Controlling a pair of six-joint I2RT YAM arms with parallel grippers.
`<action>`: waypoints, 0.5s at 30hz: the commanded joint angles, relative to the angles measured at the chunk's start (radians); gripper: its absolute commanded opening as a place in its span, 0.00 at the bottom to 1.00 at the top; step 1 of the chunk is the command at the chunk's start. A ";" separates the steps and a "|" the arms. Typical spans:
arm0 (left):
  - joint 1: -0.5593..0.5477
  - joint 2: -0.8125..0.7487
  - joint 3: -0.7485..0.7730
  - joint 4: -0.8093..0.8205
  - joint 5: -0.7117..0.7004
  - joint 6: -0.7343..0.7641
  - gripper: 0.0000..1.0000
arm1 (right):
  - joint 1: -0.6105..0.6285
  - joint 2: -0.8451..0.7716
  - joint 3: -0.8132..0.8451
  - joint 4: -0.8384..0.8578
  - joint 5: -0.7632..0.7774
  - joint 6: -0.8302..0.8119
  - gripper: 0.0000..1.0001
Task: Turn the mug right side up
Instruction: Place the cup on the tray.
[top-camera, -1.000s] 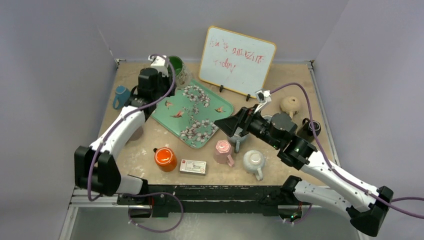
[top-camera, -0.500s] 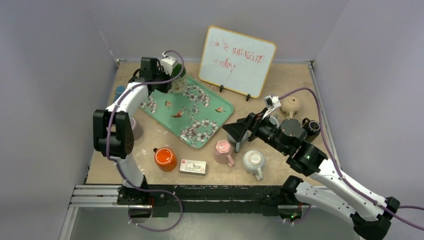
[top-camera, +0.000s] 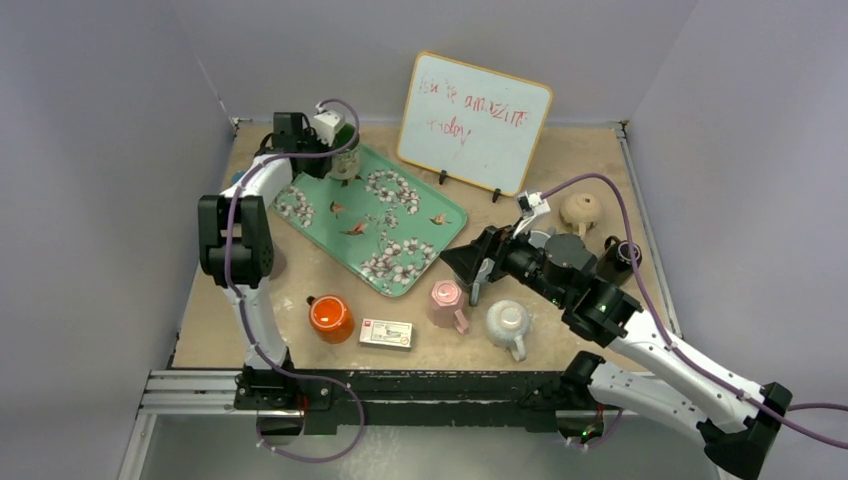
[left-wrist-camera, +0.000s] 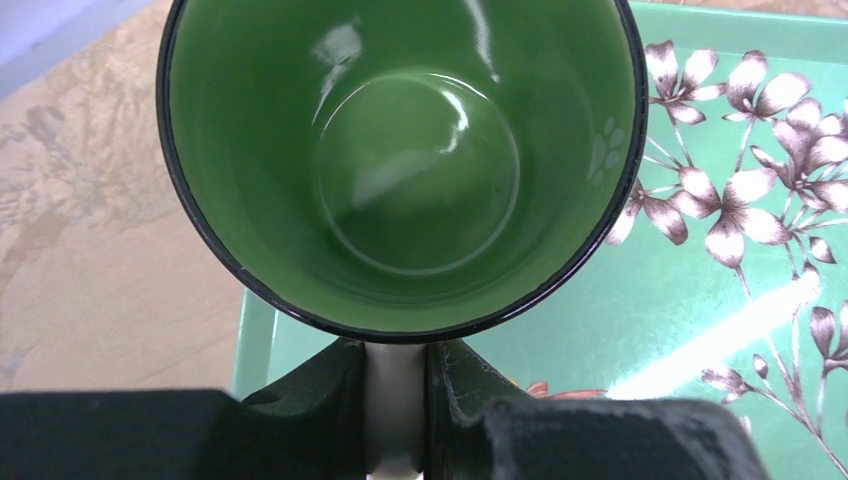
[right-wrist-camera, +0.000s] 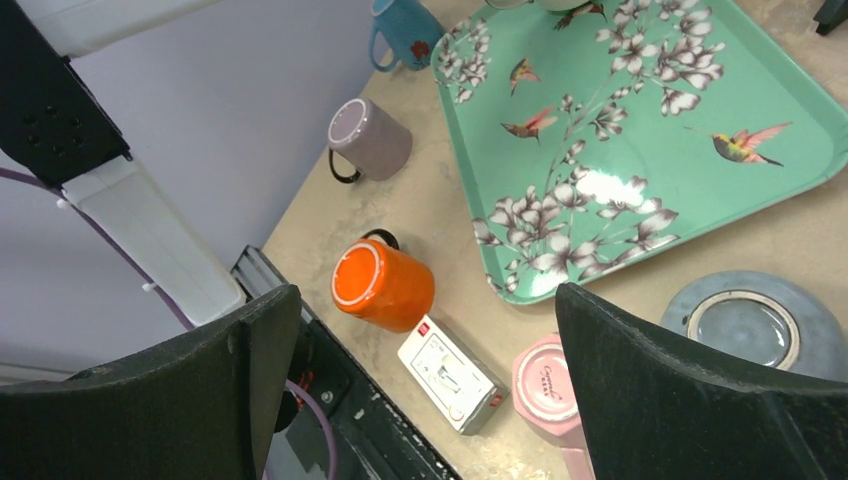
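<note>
The mug (left-wrist-camera: 400, 150), green inside with a dark rim, has its mouth turned towards the left wrist camera. My left gripper (left-wrist-camera: 395, 365) is shut on its white handle (left-wrist-camera: 395, 410). In the top view the mug (top-camera: 346, 163) hangs at the far left corner of the floral green tray (top-camera: 400, 235), held by the left gripper (top-camera: 335, 148). Whether its base touches the tray I cannot tell. My right gripper (top-camera: 466, 266) stands open with nothing in it, hovering by the pink mug (top-camera: 446, 300).
Upside-down mugs stand near the front: orange (right-wrist-camera: 385, 285), pink (right-wrist-camera: 548, 385), white (top-camera: 508, 322), grey-blue (right-wrist-camera: 755, 325). A white box (right-wrist-camera: 450, 373) lies between the orange and pink ones. A mauve mug (right-wrist-camera: 368, 138) and a blue mug (right-wrist-camera: 405, 30) sit left of the tray. A whiteboard (top-camera: 475, 120) stands at the back.
My left arm has come down and its wrist has turned, carrying the mug from beyond the tray's far corner to over it. The right gripper shifted slightly and stayed open.
</note>
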 joint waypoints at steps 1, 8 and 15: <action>0.000 0.005 0.095 0.158 0.073 0.029 0.00 | -0.002 -0.001 -0.023 0.052 0.016 -0.028 0.99; 0.001 0.044 0.101 0.177 0.037 0.045 0.06 | -0.003 0.002 -0.044 0.079 0.023 -0.011 0.99; 0.001 0.061 0.107 0.184 0.042 0.031 0.29 | -0.003 0.017 -0.043 0.079 0.017 -0.010 0.99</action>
